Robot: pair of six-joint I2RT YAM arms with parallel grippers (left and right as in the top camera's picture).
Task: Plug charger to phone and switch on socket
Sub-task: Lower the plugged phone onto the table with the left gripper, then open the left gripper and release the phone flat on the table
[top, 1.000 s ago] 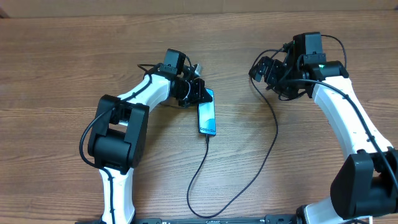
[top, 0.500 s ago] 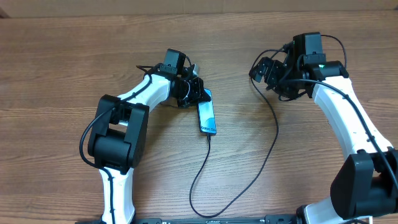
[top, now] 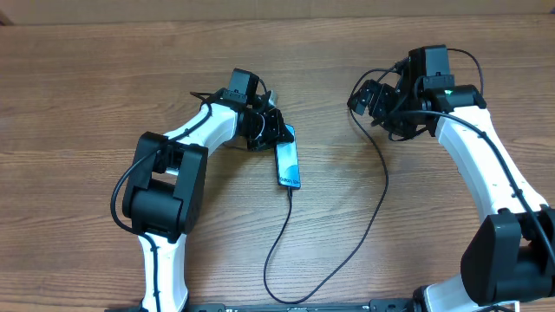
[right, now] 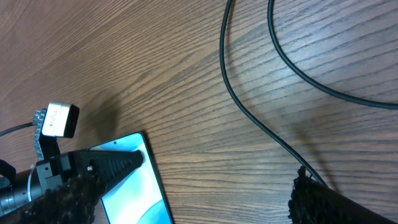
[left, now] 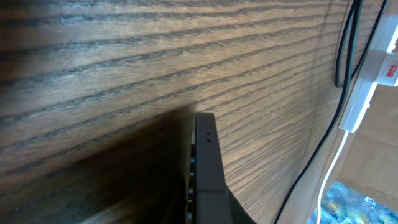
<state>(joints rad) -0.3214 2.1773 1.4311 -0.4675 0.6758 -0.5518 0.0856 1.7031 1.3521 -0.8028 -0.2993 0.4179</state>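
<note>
While the right gripper [right: 189, 190] gapes wide, the left gripper [top: 276, 128], at the phone [top: 289, 163], hides its jaws.

Left arm [top: 204, 130], right arm [top: 475, 160]: white shells, black joints, black cables looping; green light [top: 448, 91] on right; left gripper [top: 279, 131] all black.

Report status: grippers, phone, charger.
Right gripper open beside thin black charger cable. Left gripper at slim blue-screened phone far end, grip unclear. Cable tip meets phone's near end. White red-switched power strip visible from left wrist.
</note>
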